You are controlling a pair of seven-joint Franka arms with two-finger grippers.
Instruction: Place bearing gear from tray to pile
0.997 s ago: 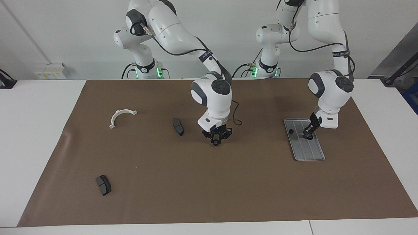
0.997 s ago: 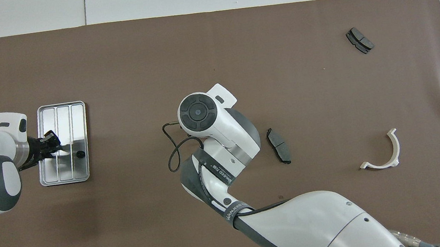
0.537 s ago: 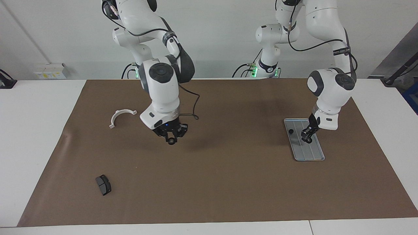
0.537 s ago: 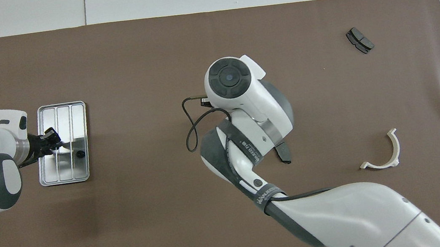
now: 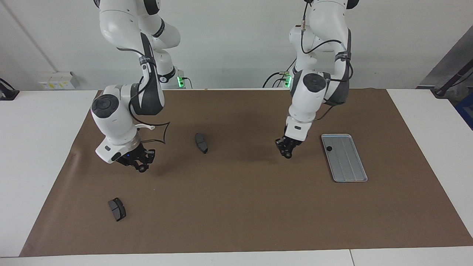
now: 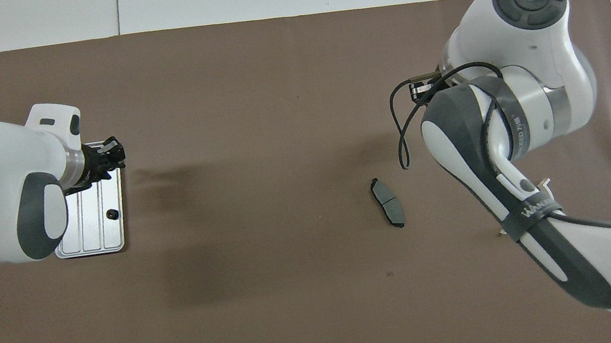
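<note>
One small dark round bearing gear lies in the ridged silver-grey metal tray, not yet moved. Left gripper and right gripper each hang over the brown mat; fingers partly open, apparently pinching small dark parts.

In the overhead view the white bracket is almost wholly hidden under the right arm, only a tip being seen, and the pad near the mat's corner is covered by that arm's wrist; in the facing view only one end of the bracket is shown past the same arm. The right gripper is hidden in the overhead view. What is gripped by the left gripper, and the small dark part on the tray, are too small to be told.
</note>
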